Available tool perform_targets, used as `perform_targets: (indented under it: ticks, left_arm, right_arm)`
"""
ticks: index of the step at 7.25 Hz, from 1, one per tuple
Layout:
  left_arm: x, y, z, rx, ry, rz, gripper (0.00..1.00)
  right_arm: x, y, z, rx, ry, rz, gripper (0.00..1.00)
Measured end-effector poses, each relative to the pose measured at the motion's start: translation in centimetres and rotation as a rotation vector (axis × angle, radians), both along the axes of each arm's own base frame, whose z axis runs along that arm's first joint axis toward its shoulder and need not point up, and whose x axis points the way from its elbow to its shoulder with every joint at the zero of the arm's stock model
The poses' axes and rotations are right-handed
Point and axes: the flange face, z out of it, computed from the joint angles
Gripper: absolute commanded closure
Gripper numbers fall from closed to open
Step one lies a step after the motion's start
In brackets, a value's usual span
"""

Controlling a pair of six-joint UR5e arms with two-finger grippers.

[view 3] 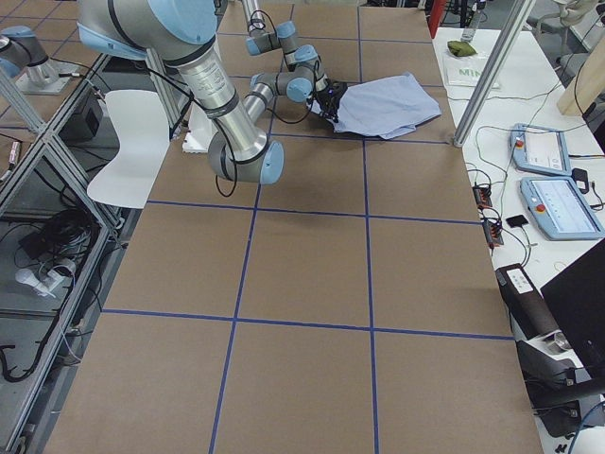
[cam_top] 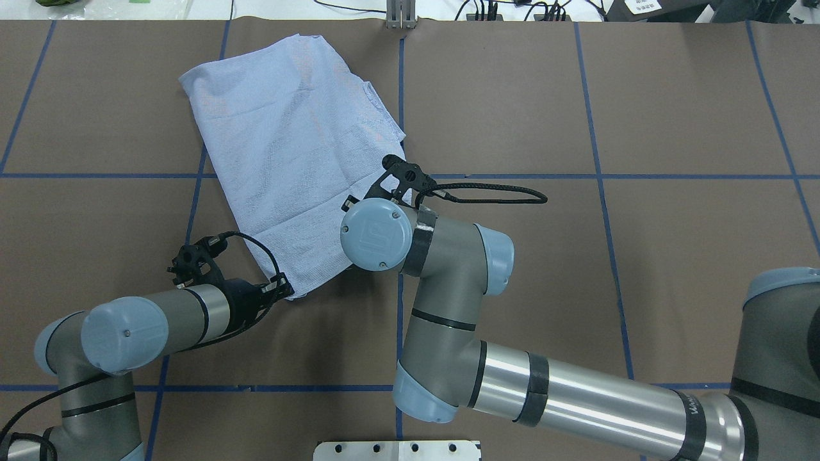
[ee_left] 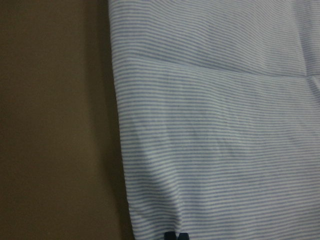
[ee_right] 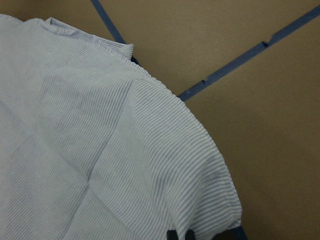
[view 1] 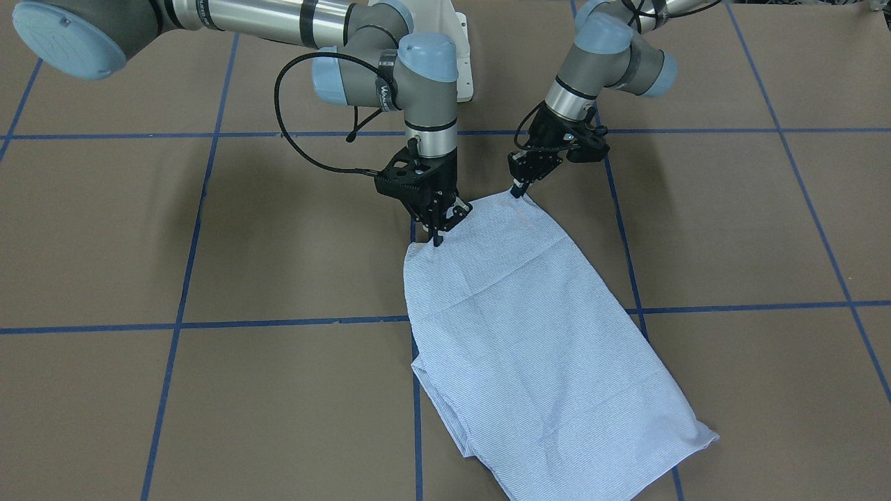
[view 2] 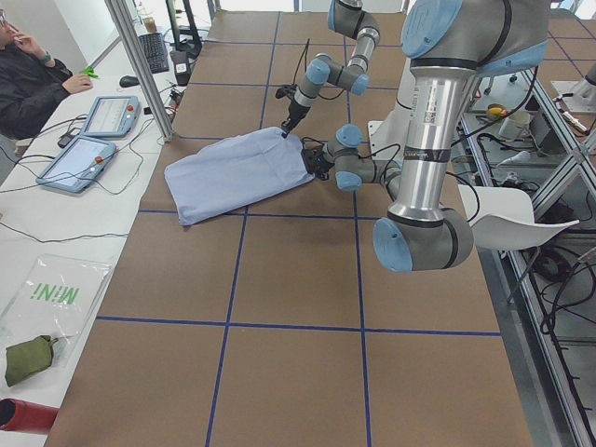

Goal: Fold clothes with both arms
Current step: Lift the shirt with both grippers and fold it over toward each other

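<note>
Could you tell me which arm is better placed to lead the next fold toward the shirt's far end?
Probably the left. The left gripper and right gripper each pinch a near corner, but the shirt lies left of centre, while the right arm stretches across to it.

Shirt (cam_top: pixel 288 153) lies flat on table (cam_top: pixel 672 96), skewed, long axis running away from base (cam_top: pixel 397 450). Left gripper (view 1: pixel 516 191) sits at shirt's near-end left corner and right gripper (view 1: pixel 437 240) at its near-end right corner, both touching cloth. Base is behind shirt's near end. Post (view 2: pixel 140 65) stands just beyond shirt's far end, at table edge. Bench (view 2: pixel 56 242) is past that, with person (view 2: pixel 28 79) behind it.
</note>
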Motion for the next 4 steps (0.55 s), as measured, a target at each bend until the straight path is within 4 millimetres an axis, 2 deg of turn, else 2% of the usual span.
perform_targets:
  ticks: [1,2,3,4]
  left_arm:
    - [-1.0,0.4,-2.2,0.007,0.025,0.007,1.0]
    - [-2.4,1.2,-5.4,0.007,0.038,0.024,1.0]
    - [-4.2,2.2,-8.9,0.005,0.049,0.044,1.0]
    - [-5.6,3.1,-11.2,0.007,0.063,0.058,1.0]
  right_arm:
    - [1.7,0.7,0.8,0.007,-0.013,-0.003,1.0]
    - [4.1,1.9,1.8,0.015,-0.03,-0.009,1.0]
    - [6.4,4.0,2.7,0.023,-0.046,-0.023,1.0]
    - [8.4,7.0,3.0,0.037,-0.053,-0.043,1.0]
